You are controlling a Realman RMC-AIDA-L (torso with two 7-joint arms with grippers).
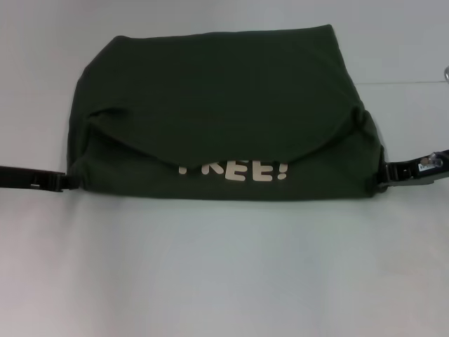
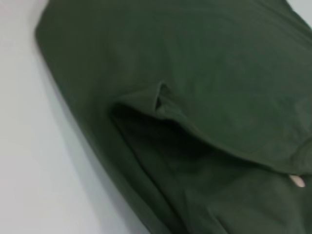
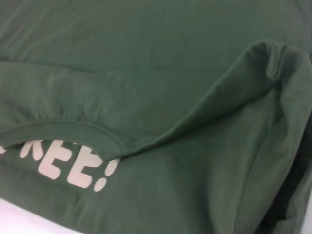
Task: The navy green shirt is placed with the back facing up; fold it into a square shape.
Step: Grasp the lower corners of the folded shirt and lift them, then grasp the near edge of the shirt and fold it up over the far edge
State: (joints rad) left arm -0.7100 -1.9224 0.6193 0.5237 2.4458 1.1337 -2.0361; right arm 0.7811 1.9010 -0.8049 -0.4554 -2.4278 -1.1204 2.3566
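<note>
Already the navy green shirt (image 1: 224, 112) lies as a wide, squat bundle in the middle of the white table (image 1: 224, 267), its upper layer drooping in a curved flap over the cream lettering (image 1: 235, 170), so only the lower half of the letters shows. Both arms sit low at the near corners, one at each end, which looks like the right placing for carrying that near edge over in one even fold. The left tool (image 1: 64, 181) touches the shirt's left corner; I cannot tell whether it is closed on the cloth or merely beside it. The right tool (image 1: 386, 177) presses into the right corner, where the fabric bunches, yet its grip is likewise unclear. I judge the folding partly done: the bundle is broader than a square.
</note>
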